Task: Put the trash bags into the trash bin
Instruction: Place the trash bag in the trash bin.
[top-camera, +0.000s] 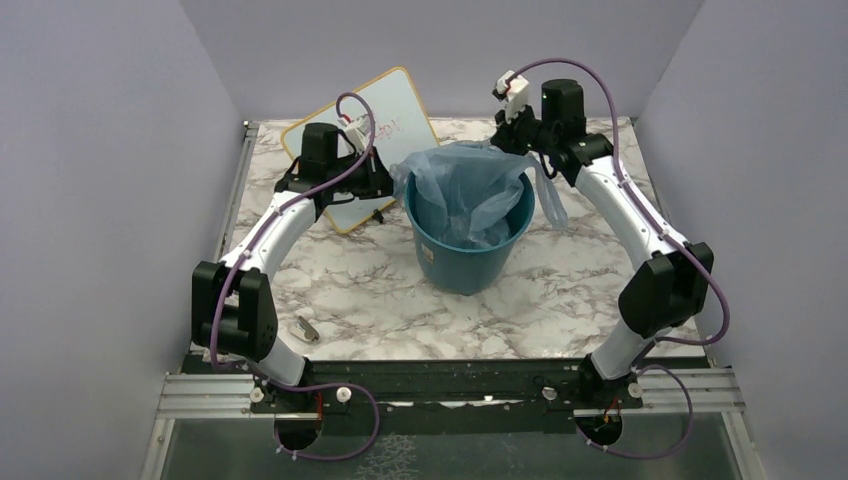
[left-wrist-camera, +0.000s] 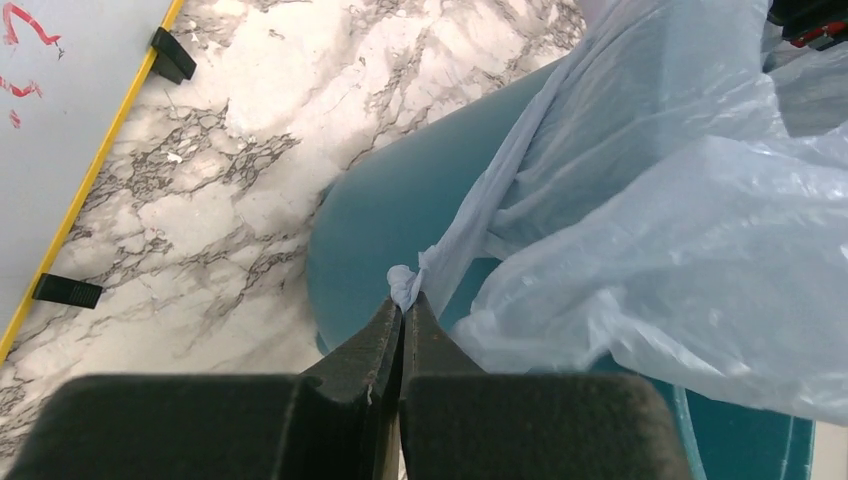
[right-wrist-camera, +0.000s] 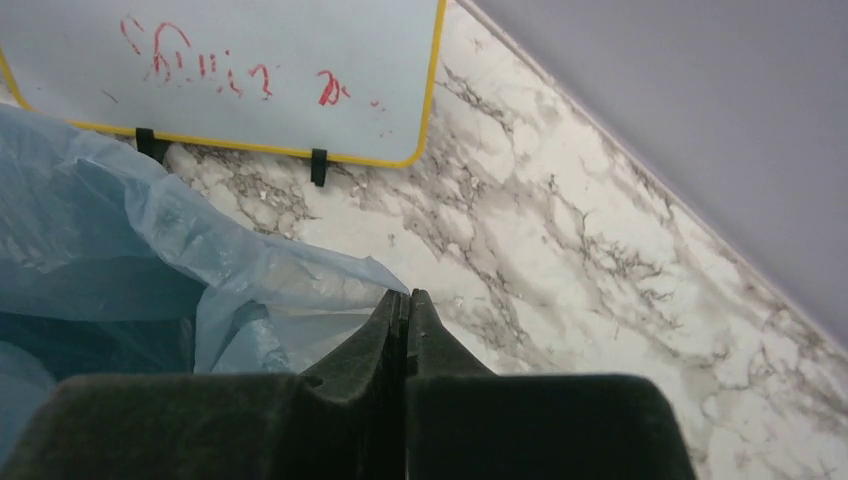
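Trash bin (top-camera: 468, 262) stands mid-surface (top-camera: 380, 310), nearer the far edge. Trash bag (top-camera: 470, 185) sits in its mouth, film spilling over the rim on both sides. Left jaws pressed together, pinching a bunched corner of film outside the bin's left wall. Right jaws pressed together on the film's edge at the far-right rim. Whiteboard (top-camera: 400, 105) lies toward the far-left corner.

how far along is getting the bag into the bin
Done: most of the bag sits inside the bin. In hand: the left gripper is shut on a bunched corner beside the bin's wall, and the right gripper is shut on the opposite edge. Left: a flap hangs outside the rim on the right, so the edges need settling.
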